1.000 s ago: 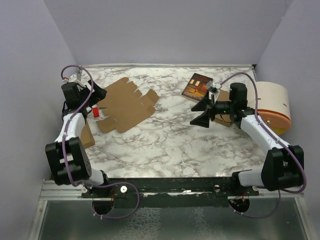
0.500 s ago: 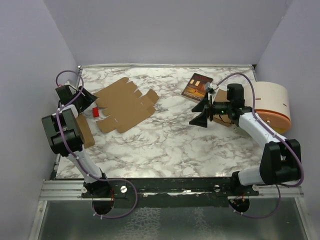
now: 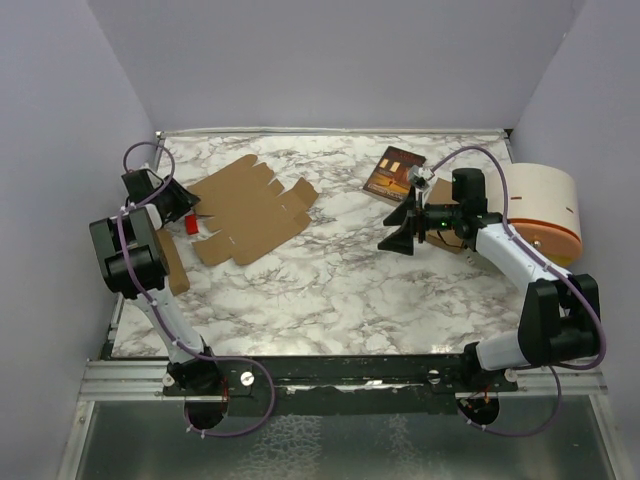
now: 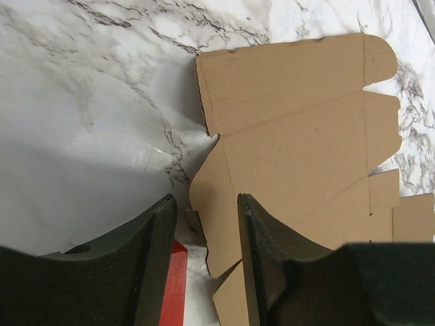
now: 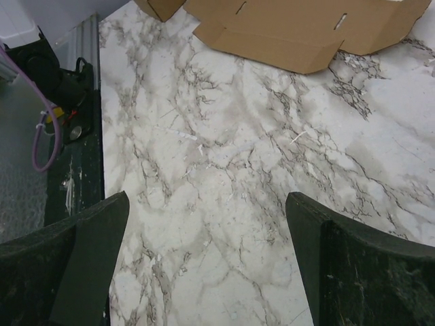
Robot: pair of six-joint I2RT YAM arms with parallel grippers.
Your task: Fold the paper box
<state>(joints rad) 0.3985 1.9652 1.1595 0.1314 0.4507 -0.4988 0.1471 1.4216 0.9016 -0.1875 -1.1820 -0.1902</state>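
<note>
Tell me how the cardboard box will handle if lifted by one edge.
The paper box is a thin unfolded sheet, so probably light and apt to bend at its creases. Flat on the smooth table, it would likely slide.

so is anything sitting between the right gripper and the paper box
Nothing visible. Only bare marble table lies between the open right gripper and the paper box. The booklet sits farther back, off that line.
</note>
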